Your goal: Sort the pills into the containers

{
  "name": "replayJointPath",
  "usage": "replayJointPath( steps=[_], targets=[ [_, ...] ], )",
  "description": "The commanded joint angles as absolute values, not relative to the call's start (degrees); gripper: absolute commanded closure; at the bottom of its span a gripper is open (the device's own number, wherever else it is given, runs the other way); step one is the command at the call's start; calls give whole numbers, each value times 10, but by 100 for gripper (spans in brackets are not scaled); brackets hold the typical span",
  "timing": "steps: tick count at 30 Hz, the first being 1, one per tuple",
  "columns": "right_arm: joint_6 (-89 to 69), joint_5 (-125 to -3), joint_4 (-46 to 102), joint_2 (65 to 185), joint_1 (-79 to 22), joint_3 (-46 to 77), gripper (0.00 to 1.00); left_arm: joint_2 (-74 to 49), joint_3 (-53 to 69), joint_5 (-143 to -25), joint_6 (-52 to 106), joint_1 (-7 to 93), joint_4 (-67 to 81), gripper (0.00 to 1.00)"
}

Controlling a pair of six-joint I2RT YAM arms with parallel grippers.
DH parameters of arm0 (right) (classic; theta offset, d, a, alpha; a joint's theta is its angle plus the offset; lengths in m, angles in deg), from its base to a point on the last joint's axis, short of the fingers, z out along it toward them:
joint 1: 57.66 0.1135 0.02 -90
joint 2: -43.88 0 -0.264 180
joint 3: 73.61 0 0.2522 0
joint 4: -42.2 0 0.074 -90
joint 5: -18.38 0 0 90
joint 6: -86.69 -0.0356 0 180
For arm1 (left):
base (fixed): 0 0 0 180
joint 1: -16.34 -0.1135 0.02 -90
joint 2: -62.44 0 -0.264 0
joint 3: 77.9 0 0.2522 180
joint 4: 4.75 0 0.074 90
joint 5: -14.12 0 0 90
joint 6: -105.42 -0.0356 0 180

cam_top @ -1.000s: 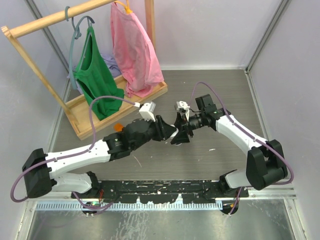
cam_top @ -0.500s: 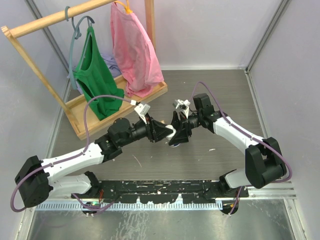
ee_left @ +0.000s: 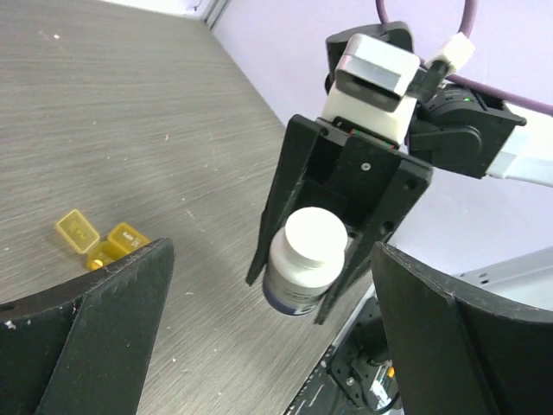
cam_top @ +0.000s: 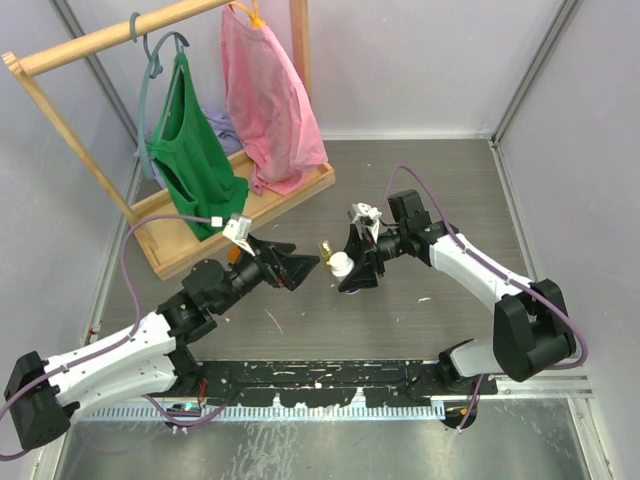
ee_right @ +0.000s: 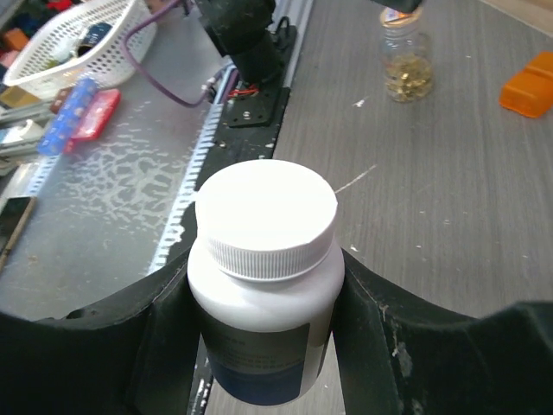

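Over on the left stands a wooden clothes rack [cam_top: 62, 62] with a green top [cam_top: 190, 150] and a pink garment [cam_top: 265, 100] hanging from it, its base resting on the grey worktop [cam_top: 440, 190]. In front of the rack, the left arm reaches in across the worktop. Its end effector [cam_top: 308, 272] is spread wide with nothing between the fingers, and it points toward the other arm.

From that arm's own camera, the pill box [ee_left: 95, 242] shows as small translucent yellow cells lying flat on the worktop. It sits just beyond the edge of one finger and to the left of the bottle hanging in the air. I can make it out from overhead.

Beneath the left end effector a small clear jar [cam_top: 326, 248] with golden bits inside stands upright on the worktop. An orange object [ee_right: 529, 82] lies near it.

Right of the jar, the right end effector [cam_top: 350, 266] pinches a white-capped pill bottle [cam_top: 342, 263] by its sides, one finger pressed on each flank. The bottle is held clear of the worktop, and a dark band shows low on its body. The right arm bends back from there toward its base at the near edge.
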State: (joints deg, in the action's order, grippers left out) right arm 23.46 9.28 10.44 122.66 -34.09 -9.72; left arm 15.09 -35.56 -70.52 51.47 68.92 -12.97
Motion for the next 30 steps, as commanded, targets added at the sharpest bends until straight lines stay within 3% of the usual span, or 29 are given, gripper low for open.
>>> replayJointPath(
  steps=[1, 4, 9, 12, 21, 30],
  targets=[
    [387, 40, -29, 1225, -340, -38, 99, 172, -335, -706, 560, 689, -143, 2],
    [394, 22, -30, 1221, -341, -40, 99, 156, -305, -696, 602, 699, -105, 2],
    [396, 6, -29, 1219, -341, -39, 99, 82, -177, -495, 585, 799, 105, 2],
    [396, 3, -29, 1219, -341, -38, 99, -12, -81, -447, 625, 832, 195, 2],
    [397, 2, -31, 1217, -341, -37, 99, -97, -23, -423, 648, 844, 225, 4],
    [397, 1, -31, 1217, -341, -37, 99, -129, -25, -443, 645, 844, 191, 31]
  ],
)
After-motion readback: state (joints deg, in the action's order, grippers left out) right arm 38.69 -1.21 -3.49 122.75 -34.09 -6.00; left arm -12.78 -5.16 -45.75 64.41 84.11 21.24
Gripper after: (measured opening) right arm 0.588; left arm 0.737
